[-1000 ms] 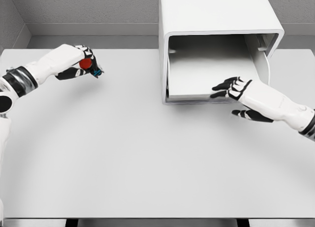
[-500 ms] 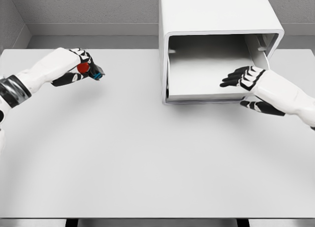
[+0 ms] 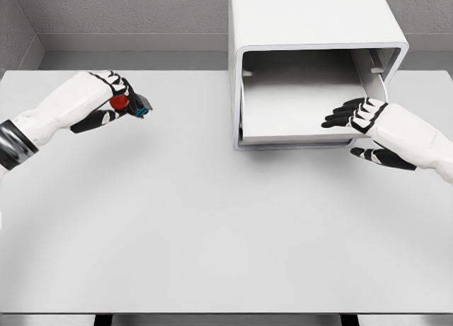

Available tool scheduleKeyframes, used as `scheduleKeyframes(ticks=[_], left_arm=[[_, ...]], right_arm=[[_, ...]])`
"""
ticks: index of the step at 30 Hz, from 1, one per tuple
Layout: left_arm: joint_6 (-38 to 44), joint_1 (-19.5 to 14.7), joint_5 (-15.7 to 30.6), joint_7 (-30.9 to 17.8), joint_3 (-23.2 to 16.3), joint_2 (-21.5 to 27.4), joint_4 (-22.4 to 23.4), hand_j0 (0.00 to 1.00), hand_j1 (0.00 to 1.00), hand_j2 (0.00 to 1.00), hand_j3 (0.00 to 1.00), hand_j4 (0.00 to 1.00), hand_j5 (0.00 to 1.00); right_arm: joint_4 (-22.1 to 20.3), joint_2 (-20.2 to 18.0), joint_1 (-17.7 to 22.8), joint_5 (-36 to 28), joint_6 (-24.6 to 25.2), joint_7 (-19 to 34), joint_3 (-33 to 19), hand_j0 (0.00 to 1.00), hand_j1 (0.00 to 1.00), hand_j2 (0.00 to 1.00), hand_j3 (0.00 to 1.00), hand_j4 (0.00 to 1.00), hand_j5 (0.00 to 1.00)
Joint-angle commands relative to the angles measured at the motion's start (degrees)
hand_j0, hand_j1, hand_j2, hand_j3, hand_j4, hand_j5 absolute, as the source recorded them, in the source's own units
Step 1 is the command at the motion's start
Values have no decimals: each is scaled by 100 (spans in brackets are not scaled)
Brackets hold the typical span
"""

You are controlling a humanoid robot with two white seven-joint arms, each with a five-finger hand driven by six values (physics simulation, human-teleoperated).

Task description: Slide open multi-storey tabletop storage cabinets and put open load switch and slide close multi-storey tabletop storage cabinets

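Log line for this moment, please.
cabinet: drawer open | left hand: holding load switch above table | right hand: open, at drawer's right edge | switch not yet in drawer

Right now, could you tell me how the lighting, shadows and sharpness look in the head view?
Head view: flat, even simulator light with no glare; the white table shows only faint shading. The cabinet interior is slightly greyer than its shell. Edges are sharp and undistorted, with no blur on the left hand, the small red and blue switch it holds, or the right hand.
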Motion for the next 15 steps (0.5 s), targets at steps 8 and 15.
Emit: scheduleKeyframes(ticks=[8, 15], left_arm=[[20, 114, 138, 5, 40, -63, -546, 36, 36, 36, 36, 36, 36], [20, 246, 235, 5, 40, -71, -906, 36, 36, 36, 36, 36, 36]], right_arm=[[-108, -62, 545, -61, 1, 12, -726, 80, 80, 80, 80, 80, 80], [-91, -70, 800, -70, 1, 20, -989, 80, 80, 80, 80, 80, 80]])
